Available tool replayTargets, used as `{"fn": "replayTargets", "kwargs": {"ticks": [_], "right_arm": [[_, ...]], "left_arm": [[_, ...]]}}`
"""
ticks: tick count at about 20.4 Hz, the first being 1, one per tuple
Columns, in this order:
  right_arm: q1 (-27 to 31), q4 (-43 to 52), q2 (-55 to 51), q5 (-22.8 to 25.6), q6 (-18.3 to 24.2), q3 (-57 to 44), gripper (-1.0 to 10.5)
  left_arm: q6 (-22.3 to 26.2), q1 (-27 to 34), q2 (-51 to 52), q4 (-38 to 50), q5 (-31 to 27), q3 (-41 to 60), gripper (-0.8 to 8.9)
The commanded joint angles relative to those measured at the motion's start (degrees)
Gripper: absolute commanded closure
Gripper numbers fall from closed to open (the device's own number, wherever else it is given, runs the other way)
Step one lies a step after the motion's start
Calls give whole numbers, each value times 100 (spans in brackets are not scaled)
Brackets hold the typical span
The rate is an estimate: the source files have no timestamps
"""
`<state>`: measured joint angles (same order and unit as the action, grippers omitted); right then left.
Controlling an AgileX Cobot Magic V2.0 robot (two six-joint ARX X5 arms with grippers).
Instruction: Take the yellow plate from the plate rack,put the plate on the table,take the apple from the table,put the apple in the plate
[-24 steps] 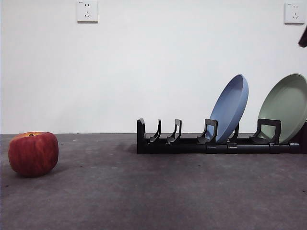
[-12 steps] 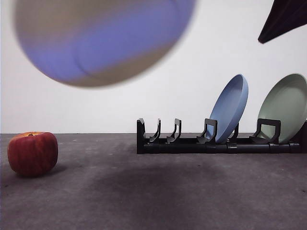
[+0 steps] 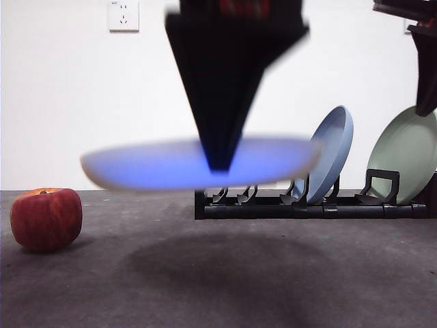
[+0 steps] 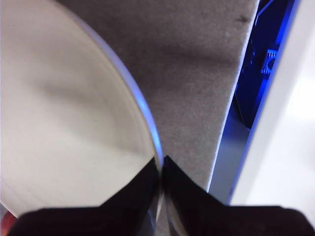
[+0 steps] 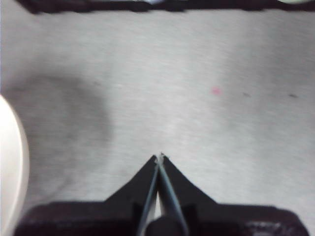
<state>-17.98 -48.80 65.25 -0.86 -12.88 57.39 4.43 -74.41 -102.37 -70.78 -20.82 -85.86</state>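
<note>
One yellow plate, tilted high half a second ago, is now held level above the table by the left gripper, pinched at its rim. The apple at nine o'clock is untouched. The right gripper is pressed together, empty.

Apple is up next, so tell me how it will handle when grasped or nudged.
The apple looks blocky and sits stem-up on the table, so it probably resists rolling. Its skin looks smooth, perhaps slippery. It likely feels firm.

Even, bright light; the yellow plate is motion-blurred, casting a soft shadow on the table.
</note>
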Motion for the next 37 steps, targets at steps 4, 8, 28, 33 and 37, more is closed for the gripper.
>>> {"fn": "replayTargets", "kwargs": {"ticks": [4,8,28,33,37], "right_arm": [[-7,-15,17,195,7,17,947],[-7,-48,17,179,116,17,947],[-7,-170,17,-302,352,17,947],[-7,-46,17,-1709,468,17,947],[-411,278,28,-2382,393,22,945]], "left_arm": [[-70,223,-715,142,-17,20,822],[-39,391,-990,234,31,20,822],[-573,457,822,144,2433,17,355],[-1126,463,2723,92,2391,17,817],[-1593,463,3985,-267,2092,17,816]]}}
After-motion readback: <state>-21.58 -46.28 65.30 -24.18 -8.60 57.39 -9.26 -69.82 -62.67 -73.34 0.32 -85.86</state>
